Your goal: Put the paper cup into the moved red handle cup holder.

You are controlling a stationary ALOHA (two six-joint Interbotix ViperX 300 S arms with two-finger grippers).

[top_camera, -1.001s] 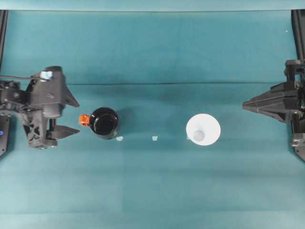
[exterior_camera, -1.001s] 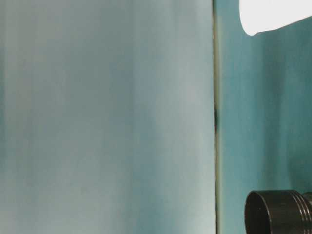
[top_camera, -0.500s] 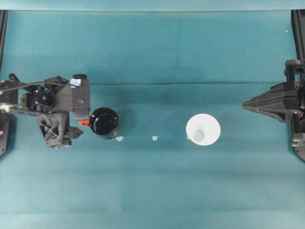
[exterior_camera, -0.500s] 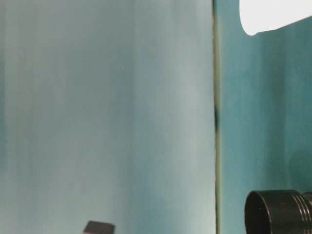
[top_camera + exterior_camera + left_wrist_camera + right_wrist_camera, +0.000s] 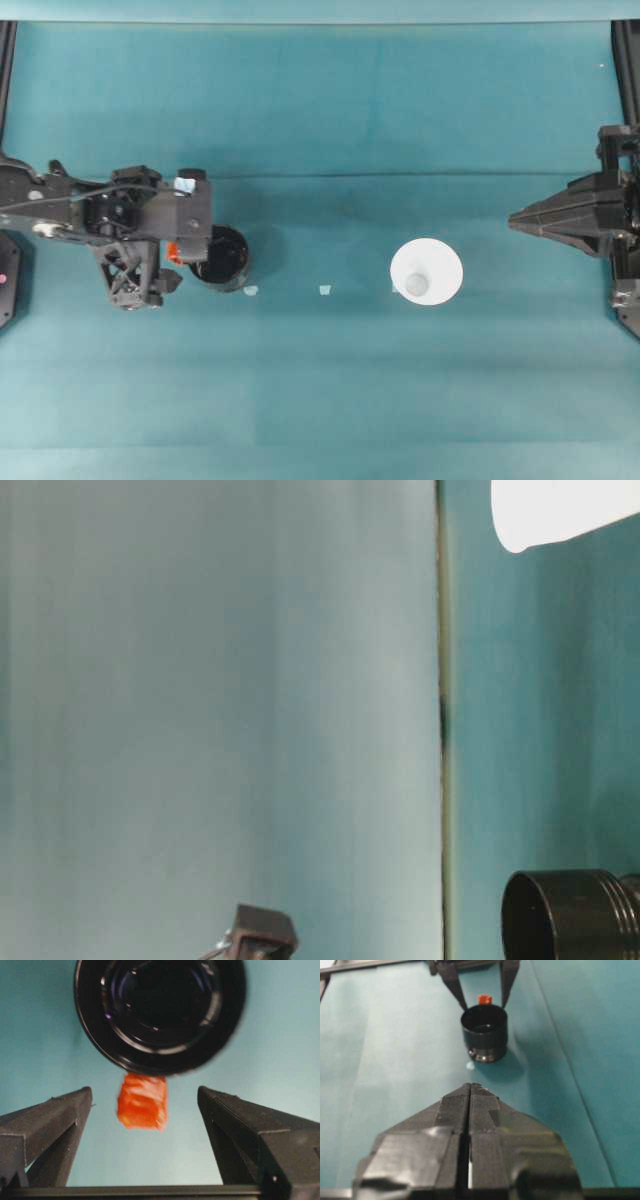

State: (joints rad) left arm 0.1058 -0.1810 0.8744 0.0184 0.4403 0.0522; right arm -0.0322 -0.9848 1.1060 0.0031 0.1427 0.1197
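Barely begun: the left gripper (image 5: 142,1105), spread wide, straddles the holder (image 5: 222,256)'s handle (image 5: 142,1101) near the tabletop's left edge; the cup (image 5: 426,271) stands untouched, the right gripper (image 5: 470,1091) clenched empty

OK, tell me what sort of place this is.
Likely a robot lab test bench: a bare teal table with two fixed arms facing each other, the left gripper and right gripper, and just a holder and cup staged between them.

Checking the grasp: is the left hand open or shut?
Open: the left hand has both fingers spread either side of the orange handle, untouched.
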